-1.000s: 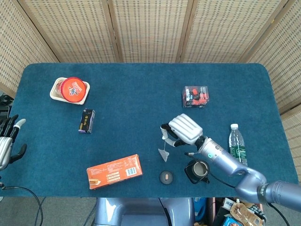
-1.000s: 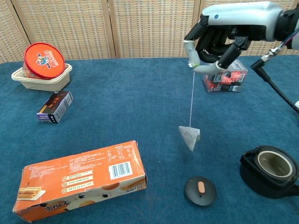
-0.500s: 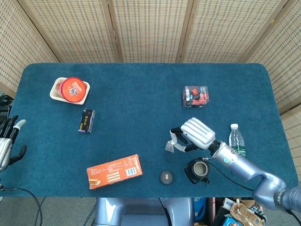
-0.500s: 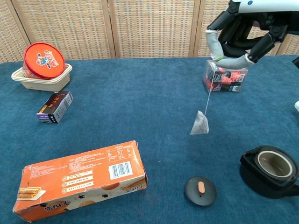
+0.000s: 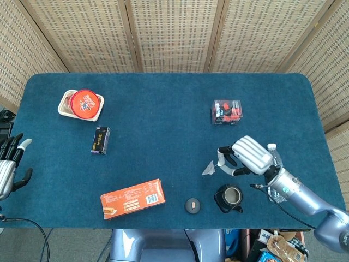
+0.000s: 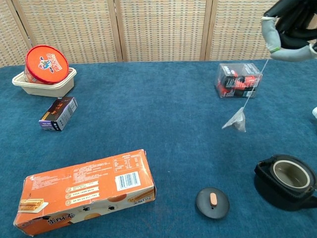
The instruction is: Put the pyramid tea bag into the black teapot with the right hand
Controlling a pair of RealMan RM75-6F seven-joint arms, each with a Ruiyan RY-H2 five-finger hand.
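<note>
My right hand [image 5: 246, 155] [image 6: 289, 30] pinches the string of the pyramid tea bag [image 6: 235, 121] [image 5: 209, 170]. The bag hangs in the air, swung out to the left below the hand. The black teapot [image 5: 229, 198] [image 6: 287, 181] stands open at the near right of the table, in front of and below the hand. Its round black lid [image 5: 192, 205] [image 6: 212, 202] lies on the cloth to its left. My left hand [image 5: 11, 164] hovers over the table's left edge with fingers apart and nothing in it.
An orange box [image 6: 84, 190] lies near the front left. A small dark box [image 6: 58, 113] and a red-lidded tub in a tray [image 6: 45, 70] sit far left. A black-and-red box [image 6: 237, 80] stands behind the tea bag. A water bottle [image 5: 275, 164] is by my right forearm.
My right hand has moved to the right and toward the teapot, carrying the tea bag, which now trails on a slanted string. The left hand has not moved.
</note>
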